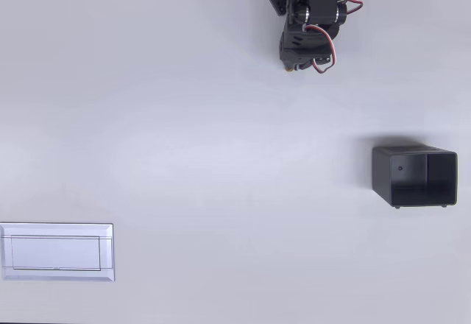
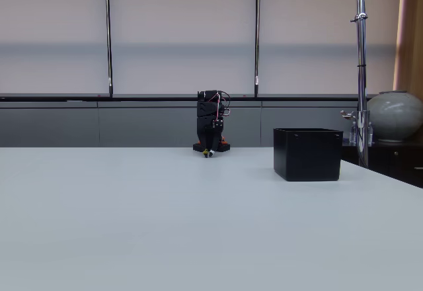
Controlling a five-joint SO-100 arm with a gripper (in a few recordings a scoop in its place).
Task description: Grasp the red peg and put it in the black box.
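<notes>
Gripper [image 1: 288, 65]: folded in at the top edge of the overhead view, right of centre, its tip pointing down at the table [image 1: 184, 155] close to the arm's own base; in the fixed view [image 2: 209, 151] it sits low at the far side of the table, tip almost on the surface. Whether its jaws stand apart or together cannot be told; they are too small and dark in both views. Red peg: not made out with certainty anywhere on the table; a tiny pale-and-dark speck at the tip in the fixed view may or may not be it. Black box [image 1: 413, 176]: right side of the overhead view, open top upward, long axis left to right; in the fixed view [image 2: 307, 153] right of the arm and nearer the camera. Governing relation: box lies well apart from the gripper, down and to the right in the overhead view. Flat cover panel set into the tabletop: lower left corner, far from both, likely no part of the move.
</notes>
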